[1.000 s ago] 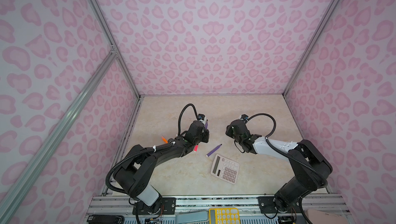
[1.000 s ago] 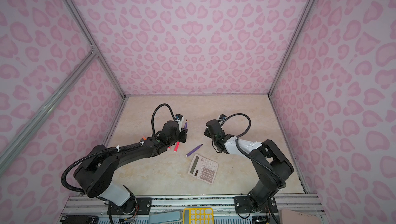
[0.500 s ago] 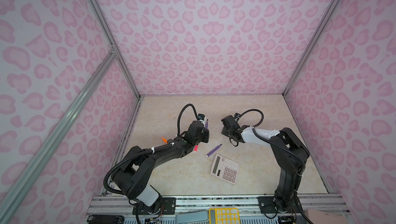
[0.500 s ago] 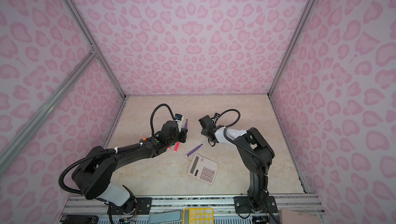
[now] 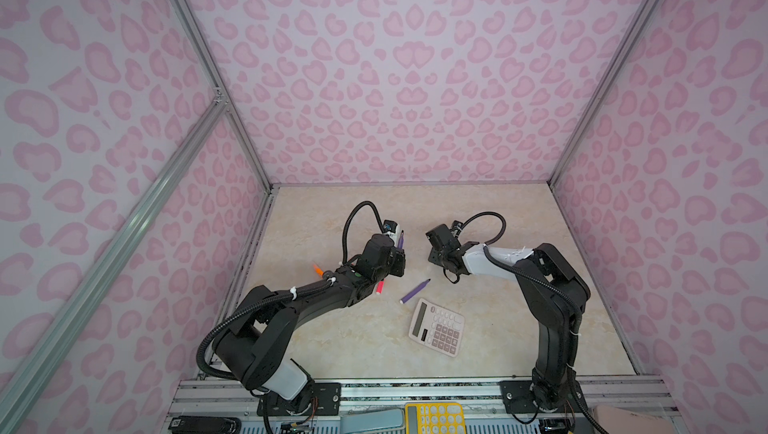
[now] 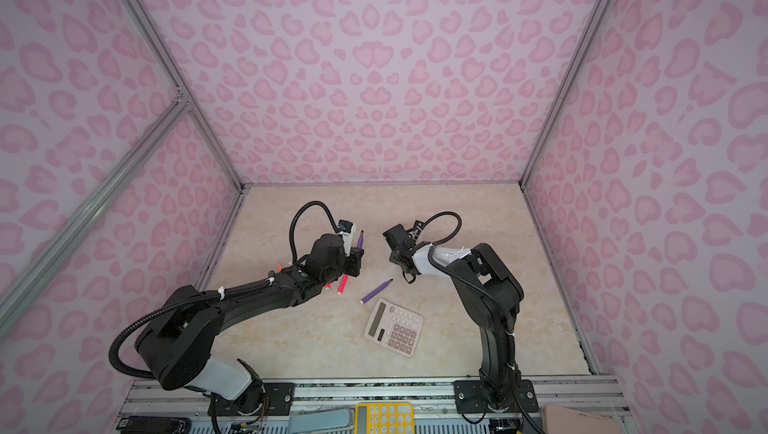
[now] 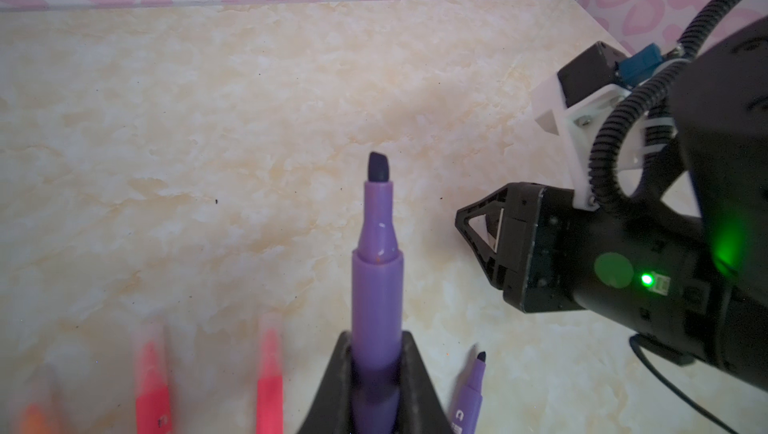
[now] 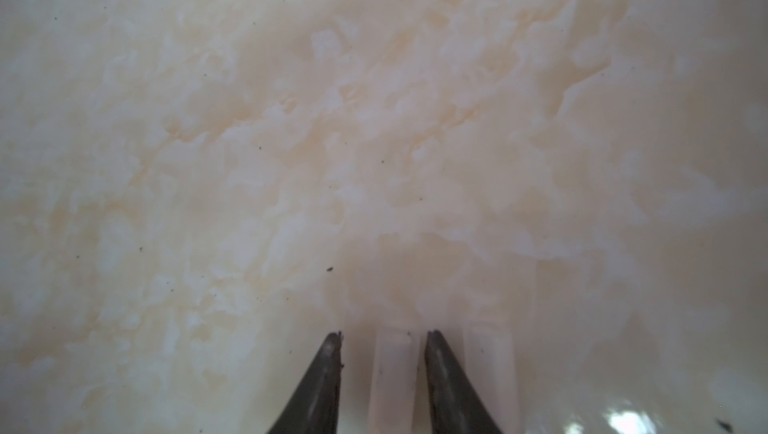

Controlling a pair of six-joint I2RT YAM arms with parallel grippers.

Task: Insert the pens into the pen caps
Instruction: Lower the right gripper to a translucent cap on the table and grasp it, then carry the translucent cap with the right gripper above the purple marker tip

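Left fingers (image 7: 332, 390) clamp a purple pen (image 7: 377, 278), tip free, near the centre of both top views. Right fingers (image 8: 324, 382) stand slightly apart astride a clear cap (image 8: 392, 373) on the counter (image 8: 374, 120), a second cap (image 8: 490, 369) just beside. Another purple pen (image 5: 414, 291) lies lower-centre, up-left of a calculator (image 5: 438, 328).

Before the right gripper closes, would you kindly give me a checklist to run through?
1. Hold: left gripper shut on purple pen: ok.
2. Tip: bare and pointing away from that gripper: ok.
3. Placement: pen cap lies between the jaws of the right gripper: ok.
4. Contact: cap gripped: not ok, a gap shows beside it.
5. Clearance: second cap lies outside the jaws: ok.
6. Which end of the cap is open: cannot tell.
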